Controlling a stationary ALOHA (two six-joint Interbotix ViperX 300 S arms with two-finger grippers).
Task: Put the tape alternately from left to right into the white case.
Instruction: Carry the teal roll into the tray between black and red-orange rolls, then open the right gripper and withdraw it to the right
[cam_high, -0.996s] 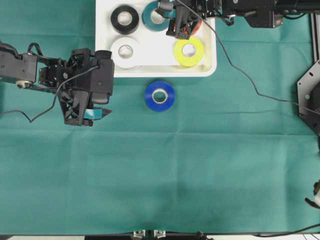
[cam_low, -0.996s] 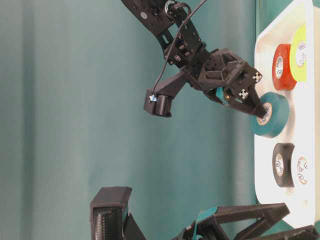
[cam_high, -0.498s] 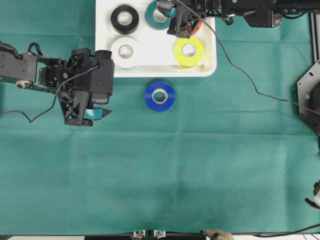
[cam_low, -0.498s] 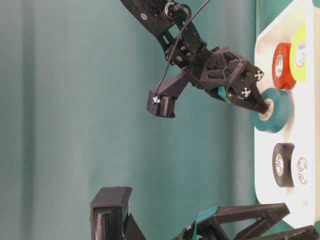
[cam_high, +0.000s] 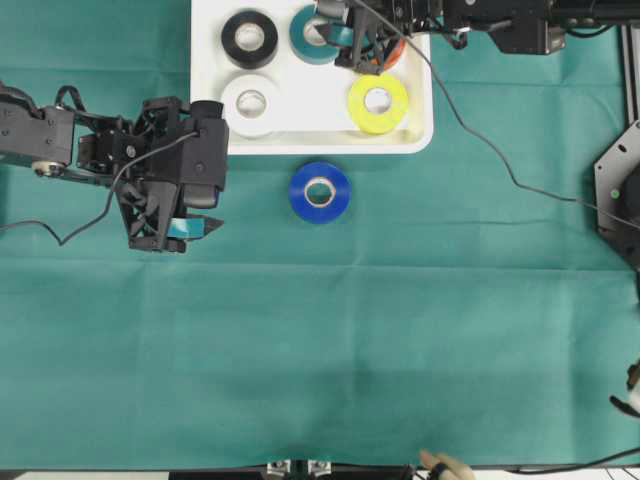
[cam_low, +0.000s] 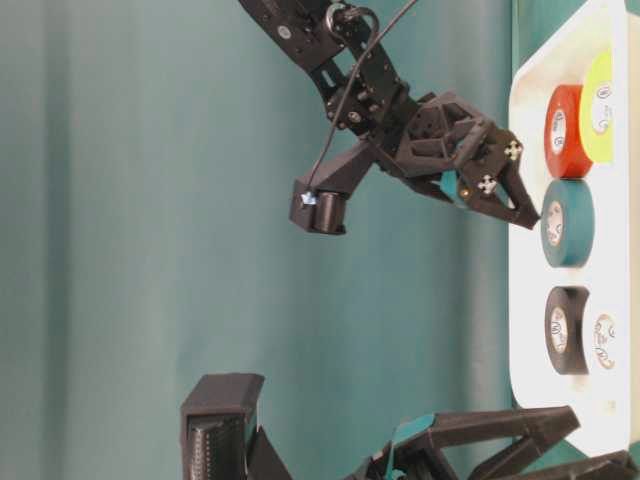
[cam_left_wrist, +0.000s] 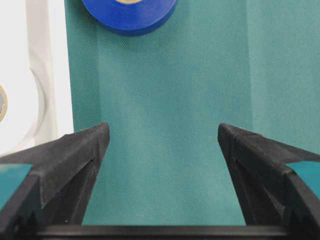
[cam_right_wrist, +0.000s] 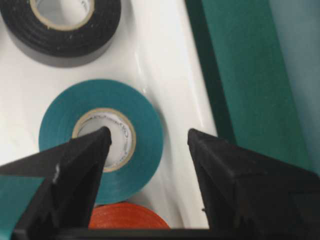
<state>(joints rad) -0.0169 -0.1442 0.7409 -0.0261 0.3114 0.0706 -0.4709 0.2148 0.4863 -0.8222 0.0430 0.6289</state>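
While the right gripper (cam_right_wrist: 147, 137) stands with its jaws apart above the teal round tape roll with a pale cardboard core (cam_right_wrist: 101, 139), nothing is clamped; the roll lies flat along the far edge of the shallow white rectangular plastic case (cam_high: 415, 140), between a black roll (cam_high: 250, 38) and an orange-red roll (cam_low: 562, 132). White (cam_high: 251, 104) and yellow (cam_high: 378, 102) rolls are seen along the near edge. The left gripper (cam_left_wrist: 162, 135) is held wide apart over the green cloth (cam_high: 320, 340), near the case's near-left corner, a blue roll (cam_high: 320, 191) lying beyond it, just outside the near rim.
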